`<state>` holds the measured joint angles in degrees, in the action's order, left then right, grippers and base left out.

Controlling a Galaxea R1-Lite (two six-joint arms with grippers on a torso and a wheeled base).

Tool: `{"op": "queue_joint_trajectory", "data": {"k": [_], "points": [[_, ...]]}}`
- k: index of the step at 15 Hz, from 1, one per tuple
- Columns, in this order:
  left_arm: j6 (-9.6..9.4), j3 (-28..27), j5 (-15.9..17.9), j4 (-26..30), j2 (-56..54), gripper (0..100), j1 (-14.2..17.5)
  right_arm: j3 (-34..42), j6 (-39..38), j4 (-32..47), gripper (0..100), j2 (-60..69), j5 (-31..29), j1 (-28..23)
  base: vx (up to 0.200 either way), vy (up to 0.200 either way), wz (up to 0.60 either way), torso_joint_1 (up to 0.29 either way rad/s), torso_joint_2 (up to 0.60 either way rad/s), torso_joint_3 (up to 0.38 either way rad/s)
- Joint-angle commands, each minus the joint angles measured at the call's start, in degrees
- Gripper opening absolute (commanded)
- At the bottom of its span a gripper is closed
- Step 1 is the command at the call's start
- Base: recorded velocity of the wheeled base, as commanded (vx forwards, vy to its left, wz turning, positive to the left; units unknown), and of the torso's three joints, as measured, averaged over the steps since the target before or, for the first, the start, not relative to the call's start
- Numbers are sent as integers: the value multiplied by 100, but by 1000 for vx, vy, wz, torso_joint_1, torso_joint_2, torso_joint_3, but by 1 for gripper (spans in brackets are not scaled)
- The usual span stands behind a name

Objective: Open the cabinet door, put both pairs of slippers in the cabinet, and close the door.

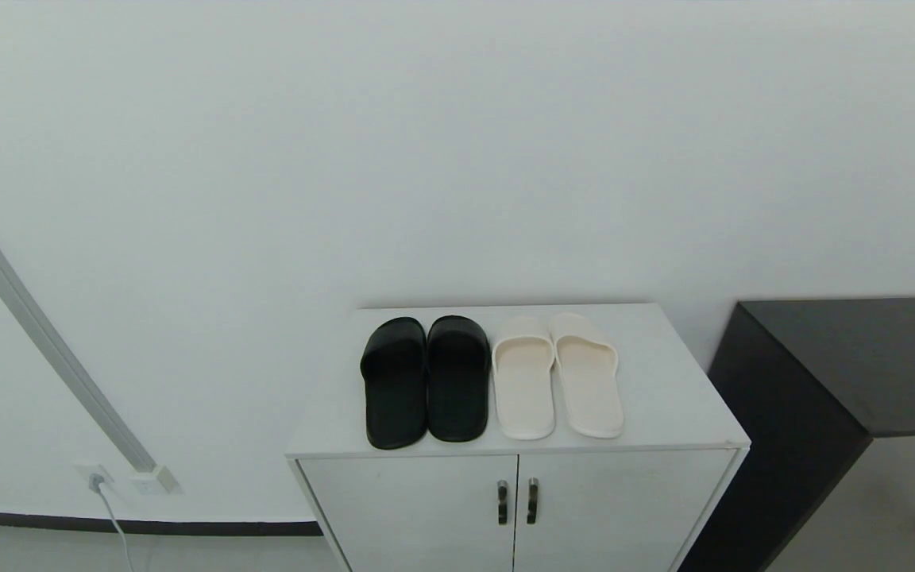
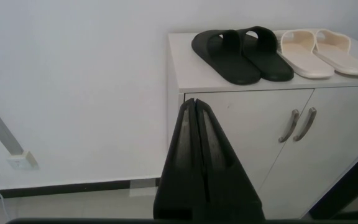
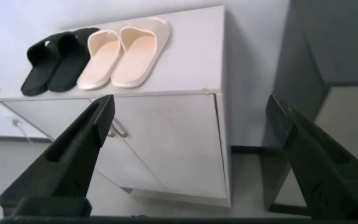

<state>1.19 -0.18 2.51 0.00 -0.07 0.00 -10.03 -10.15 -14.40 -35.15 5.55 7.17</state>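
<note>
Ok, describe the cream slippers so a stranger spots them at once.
Find the white cabinet against the wall. Two slipper pairs lie side by side on its top. The cream pair is the pale one, nearer the black furniture, right of the black pair.

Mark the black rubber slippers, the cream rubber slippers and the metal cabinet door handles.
black rubber slippers (image 1: 394, 405), head view, left slipper's footbed.
cream rubber slippers (image 1: 523, 393), head view, left slipper's footbed.
metal cabinet door handles (image 1: 503, 502), head view, left door's handle.
</note>
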Motion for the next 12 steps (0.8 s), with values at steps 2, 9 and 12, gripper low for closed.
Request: {"op": "queue_joint_trajectory", "data": {"k": [2,9,12], "points": [[4,1,-5,0,7,0,0,-464,-101,-1223,100,-2392,-766,1524,0,0,0,0,0,0],[-5,1,-5,0,7,0,0,-2398,-988,-1311,100,-4703,-2436,3335,0,0,0,0,0,0],[-5,1,4,0,7,0,0,-3005,-1059,-1566,100,-5723,-2963,3704,0,0,0,0,0,0]]}}
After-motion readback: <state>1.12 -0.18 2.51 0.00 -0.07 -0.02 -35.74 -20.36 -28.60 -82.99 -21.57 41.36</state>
